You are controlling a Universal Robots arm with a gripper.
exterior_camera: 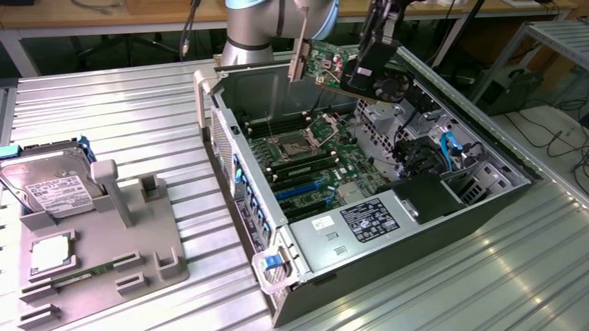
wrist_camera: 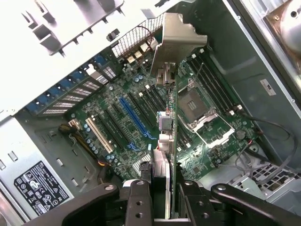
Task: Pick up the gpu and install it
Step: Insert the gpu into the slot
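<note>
Ribbed metal table (exterior_camera: 120, 103), wooden bench (exterior_camera: 110, 14) behind, cables on floor (exterior_camera: 561, 138).

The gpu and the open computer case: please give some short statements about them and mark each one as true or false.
1. The gripper holds the gpu in the air above the open computer case. True.
2. The gpu already sits in the blue slot on the motherboard. False: it is above the board, not yet seated.
3. A hard drive rests on the grey holder at the exterior view's left. True.
4. The hard drive lies inside the case. False: it is outside, on the holder.
5. The gpu's silver bracket is at the end away from the gripper. True.
</note>
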